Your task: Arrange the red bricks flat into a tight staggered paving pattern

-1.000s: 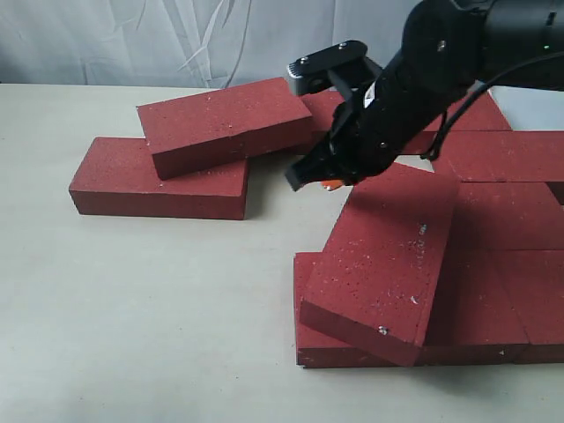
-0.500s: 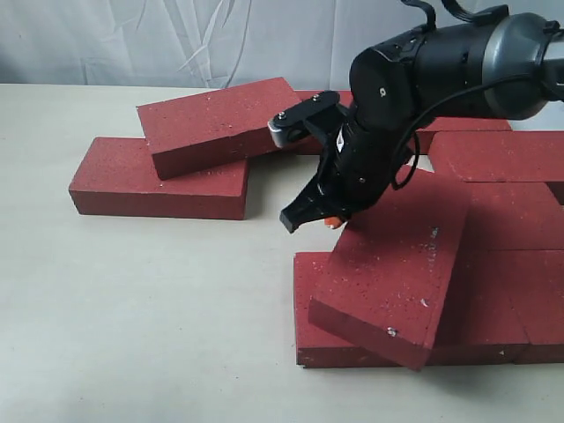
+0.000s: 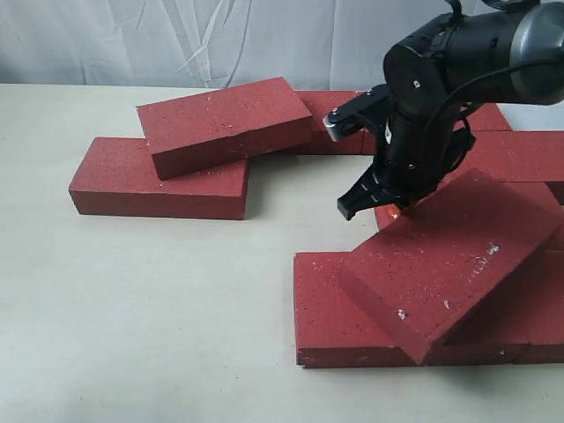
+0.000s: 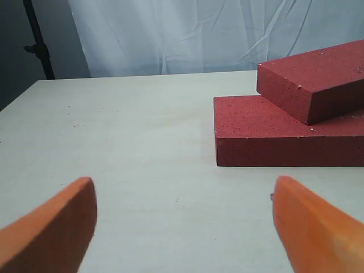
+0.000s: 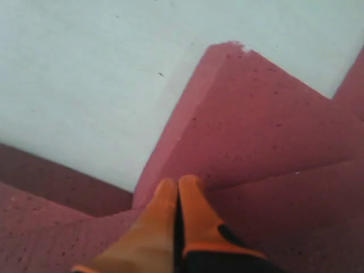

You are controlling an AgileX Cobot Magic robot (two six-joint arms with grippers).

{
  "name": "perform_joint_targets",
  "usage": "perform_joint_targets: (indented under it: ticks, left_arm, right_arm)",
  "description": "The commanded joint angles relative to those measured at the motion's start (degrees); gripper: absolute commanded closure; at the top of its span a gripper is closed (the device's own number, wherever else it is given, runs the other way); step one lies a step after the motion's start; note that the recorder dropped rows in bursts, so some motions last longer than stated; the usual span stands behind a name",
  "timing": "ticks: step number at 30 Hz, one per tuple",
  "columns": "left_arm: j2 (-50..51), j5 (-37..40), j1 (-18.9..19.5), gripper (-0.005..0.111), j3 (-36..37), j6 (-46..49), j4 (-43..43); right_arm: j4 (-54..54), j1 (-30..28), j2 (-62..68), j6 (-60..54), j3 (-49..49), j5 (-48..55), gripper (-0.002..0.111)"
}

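Pale table (image 3: 132,300), some flat bricks (image 3: 330,308): your tight-pinched right gripper (image 5: 176,187) touches a crooked brick (image 3: 449,260); left gripper (image 4: 183,193) gapes empty; piled bricks (image 3: 220,128) wait.

My right gripper (image 3: 379,210) moved rightward, nearer me. Top brick (image 3: 449,260) pivoted, far end swung right, now slanting crosswise over paved bricks (image 3: 322,308).
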Motion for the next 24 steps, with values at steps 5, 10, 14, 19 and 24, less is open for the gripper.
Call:
perform_joint_targets:
  ticks: [5, 10, 14, 19, 24]
  left_arm:
    - [-0.2, -0.5, 0.0, 0.027, 0.1, 0.0, -0.4]
    - [-0.2, -0.5, 0.0, 0.027, 0.1, 0.0, -0.4]
    - [-0.2, -0.5, 0.0, 0.027, 0.1, 0.0, -0.4]
    - [-0.2, -0.5, 0.0, 0.027, 0.1, 0.0, -0.4]
    - [-0.2, -0.5, 0.0, 0.027, 0.1, 0.0, -0.4]
  right_arm:
    - [-0.9, -7.0, -0.3, 0.1, -0.2, 1.3, 0.109]
    - [0.7, -7.2, -0.8, 0.1, -0.9, -2.7, 0.109]
    - [5.5, -6.7, -1.6, -2.0, -4.8, -5.1, 0.109]
    - [12.1, -4.3, -1.2, -5.6, -11.3, -9.6, 0.109]
    - [14.1, -1.2, 0.8, -6.3, -16.5, -13.8, 0.109]
